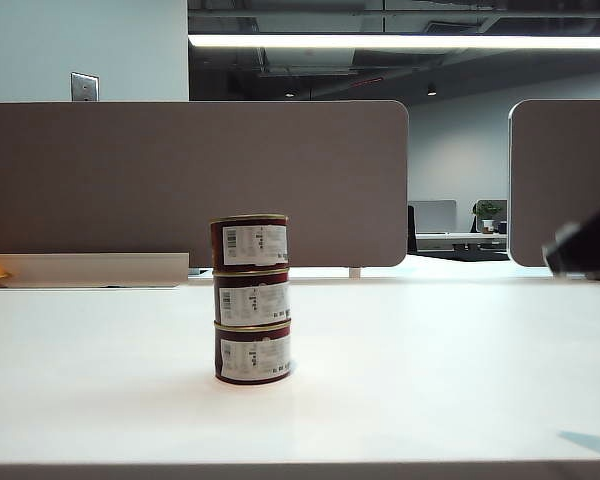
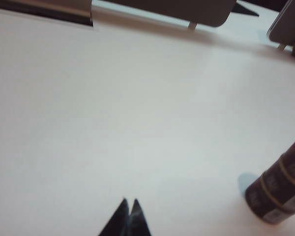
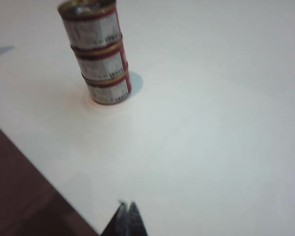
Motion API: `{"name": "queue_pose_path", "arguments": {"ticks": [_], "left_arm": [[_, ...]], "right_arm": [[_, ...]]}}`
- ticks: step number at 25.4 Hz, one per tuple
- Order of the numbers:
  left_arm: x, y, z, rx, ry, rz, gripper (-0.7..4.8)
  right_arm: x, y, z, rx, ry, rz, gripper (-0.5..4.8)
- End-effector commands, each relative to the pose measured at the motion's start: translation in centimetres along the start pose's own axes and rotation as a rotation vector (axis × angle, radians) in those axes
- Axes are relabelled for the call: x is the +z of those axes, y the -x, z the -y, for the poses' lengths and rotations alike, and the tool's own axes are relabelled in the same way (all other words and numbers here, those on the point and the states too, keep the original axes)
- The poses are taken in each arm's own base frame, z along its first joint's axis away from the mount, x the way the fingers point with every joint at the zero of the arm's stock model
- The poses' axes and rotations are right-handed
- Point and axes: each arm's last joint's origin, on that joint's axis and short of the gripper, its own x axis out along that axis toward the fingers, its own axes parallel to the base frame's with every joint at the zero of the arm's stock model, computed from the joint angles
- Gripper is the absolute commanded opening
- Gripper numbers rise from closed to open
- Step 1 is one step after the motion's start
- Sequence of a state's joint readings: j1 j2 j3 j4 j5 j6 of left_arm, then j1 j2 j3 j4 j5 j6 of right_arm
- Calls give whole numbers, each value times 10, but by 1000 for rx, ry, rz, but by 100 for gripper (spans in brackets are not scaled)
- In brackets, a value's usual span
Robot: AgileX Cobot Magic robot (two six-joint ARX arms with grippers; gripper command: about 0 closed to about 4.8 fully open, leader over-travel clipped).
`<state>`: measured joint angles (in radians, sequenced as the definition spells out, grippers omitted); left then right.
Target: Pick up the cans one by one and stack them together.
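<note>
my left gripper (image 2: 130,209) has its jaws pressed together, tips meeting in a point, nothing between them. ahead of those jaws i get a wide run of bare white table (image 2: 137,113); the stack of cans (image 2: 280,189) sits off to one side, well apart from the tips. my right gripper (image 3: 126,210) is likewise pinched to a point on nothing, hanging near the table's front edge, with dark floor (image 3: 19,191) beyond it. from these jaws the stack (image 3: 101,54) stands farther in, clear table between. only the exterior view shows all three cans (image 1: 251,298) squarely stacked, upright, labels facing me, grey partitions (image 1: 190,185) behind, and a dark blurred piece of arm (image 1: 590,245) at the right border.
</note>
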<state>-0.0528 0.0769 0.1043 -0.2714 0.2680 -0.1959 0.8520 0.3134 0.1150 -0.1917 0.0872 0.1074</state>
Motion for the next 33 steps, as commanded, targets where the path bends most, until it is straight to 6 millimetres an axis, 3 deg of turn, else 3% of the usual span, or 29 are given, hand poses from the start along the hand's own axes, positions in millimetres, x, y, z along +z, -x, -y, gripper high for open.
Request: {"name": "queue_pose_path", "arguments": {"ticks": [1,7,16,33], "left_arm": [[-5,-3,-2,3,-14,3,-4],[-16,-7,-5,11,-99,-32,-4],[-19,-8,-8,71,-106,-37,-4],[-19,-8,-8,72,-105,-36,-3]], "right_arm": [[-6,-3,1,-10,-2,3,3],[-22,-7,4,-68,5,-39,3],[-32,-8,7,-166,18,-77,3],[-31,-8,8,-192,18,-67,4]]}}
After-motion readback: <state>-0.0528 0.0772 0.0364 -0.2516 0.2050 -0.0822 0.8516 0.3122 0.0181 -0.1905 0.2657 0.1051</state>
